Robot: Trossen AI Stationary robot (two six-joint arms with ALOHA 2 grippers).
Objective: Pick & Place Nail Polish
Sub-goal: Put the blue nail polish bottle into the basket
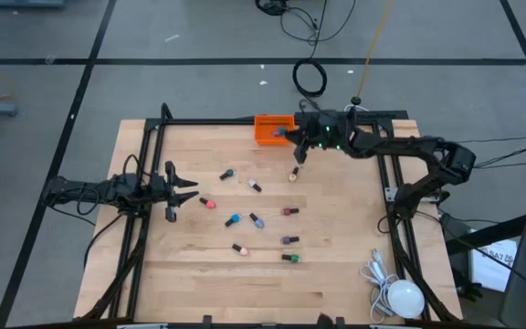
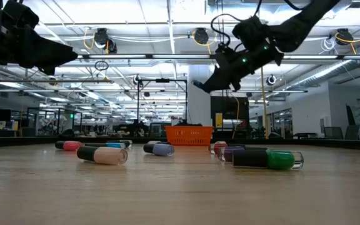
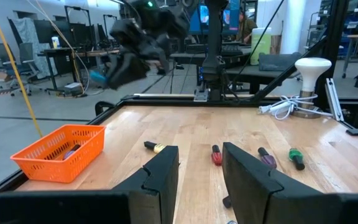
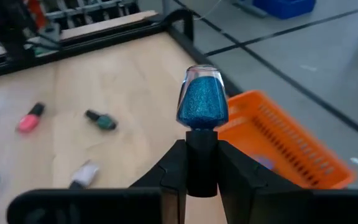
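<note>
My right gripper [image 1: 289,137] is in the air next to the orange bin [image 1: 272,129] at the table's far edge, shut on a blue glitter nail polish bottle [image 4: 202,102]. It also shows in the low view [image 2: 200,84]. Several other nail polish bottles lie on their sides on the table's middle, among them a pink one [image 1: 208,202], a blue one [image 1: 233,220] and a green one [image 1: 289,259]. My left gripper [image 1: 190,187] hovers open and empty at the table's left, its fingers [image 3: 160,177] apart. My right gripper pinches the bottle's dark cap [image 4: 201,155] between its two fingers. The blue body sticks out past the fingertips, in line with them. The fingers slant down toward the table's left. The bottle is lifted clear of the table.
The orange bin [image 3: 61,152] holds at least one purplish bottle [image 3: 72,151]. A white lamp with a coiled cable [image 1: 400,297] lies at the near right corner. Black frame rails [image 1: 144,155] run along the table's left, right and far sides.
</note>
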